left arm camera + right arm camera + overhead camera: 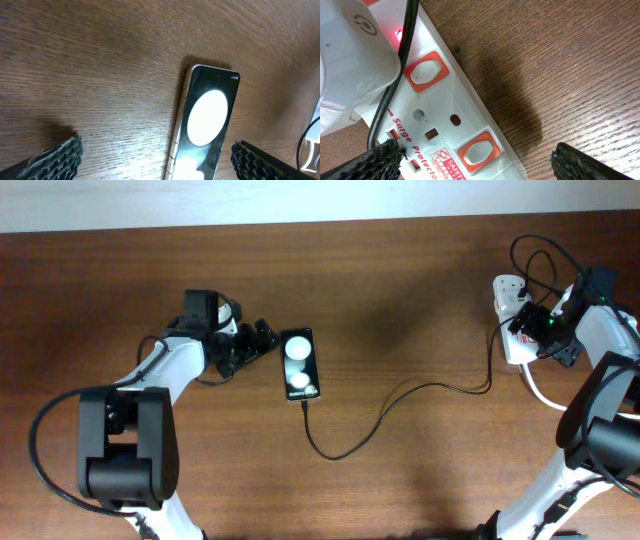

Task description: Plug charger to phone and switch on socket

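The black phone lies face up mid-table with two white light spots on its screen. The charger's thin black cable runs from the phone's near end, where its plug tip meets the phone, to the white adapter on the socket strip. My left gripper is open just left of the phone. In the left wrist view the phone lies between the fingers. My right gripper is open over the strip, above an orange-framed switch. A red light glows by the adapter.
A second orange-framed switch sits beside the adapter. A thick white cord leaves the strip toward the right arm's base. Black cable loops lie behind the strip. The table's far edge runs along the top.
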